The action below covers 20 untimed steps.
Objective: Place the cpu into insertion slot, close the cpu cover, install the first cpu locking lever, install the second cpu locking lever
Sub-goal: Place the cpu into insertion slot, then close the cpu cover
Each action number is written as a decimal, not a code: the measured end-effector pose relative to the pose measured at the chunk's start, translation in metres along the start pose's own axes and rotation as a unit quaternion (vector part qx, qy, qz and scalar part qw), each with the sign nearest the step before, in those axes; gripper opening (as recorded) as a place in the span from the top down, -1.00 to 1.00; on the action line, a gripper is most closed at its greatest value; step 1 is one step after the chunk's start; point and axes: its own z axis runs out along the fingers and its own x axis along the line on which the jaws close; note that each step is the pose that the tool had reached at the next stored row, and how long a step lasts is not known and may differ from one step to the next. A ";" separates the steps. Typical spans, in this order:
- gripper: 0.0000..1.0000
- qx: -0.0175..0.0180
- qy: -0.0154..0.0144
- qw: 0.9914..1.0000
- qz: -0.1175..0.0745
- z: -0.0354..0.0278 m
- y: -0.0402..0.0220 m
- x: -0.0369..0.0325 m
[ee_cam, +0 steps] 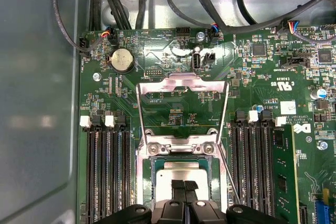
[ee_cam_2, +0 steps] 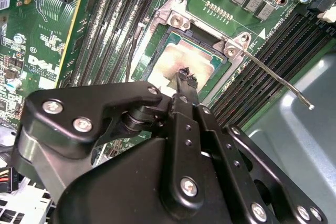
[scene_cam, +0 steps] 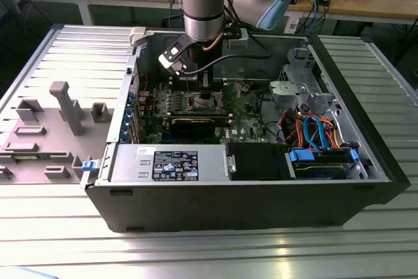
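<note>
Hand (ee_cam: pixel 184 186) at cpu (ee_cam: pixel 181 170), cpu cover (ee_cam: pixel 181 83) raised.
Contents: cpu lying flat in the insertion slot (ee_cam: pixel 143 167) on the green motherboard (ee_cam: pixel 262 77), between banks of black memory slots (ee_cam: pixel 107 171). Hand narrow, fingertips drawn together with nothing gripped between them, at or just above the cpu's grey top. cpu cover swung open off the slot, attached along its hinged edge. One thin locking lever (ee_cam_2: pixel 278 80) unlatched, sticking out sideways. Arm (scene_cam: pixel 204 4) reaches down into the open computer case (scene_cam: pixel 248 207) on the table (scene_cam: pixel 196 253).
</note>
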 end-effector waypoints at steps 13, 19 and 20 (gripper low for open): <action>0.79 0.003 0.001 1.000 -0.017 -0.0438 0.0035 0.0003; 0.79 0.003 0.002 1.000 -0.021 -0.0628 0.0050 0.0004; 0.79 0.003 0.002 1.000 -0.021 -0.0628 0.0050 0.0004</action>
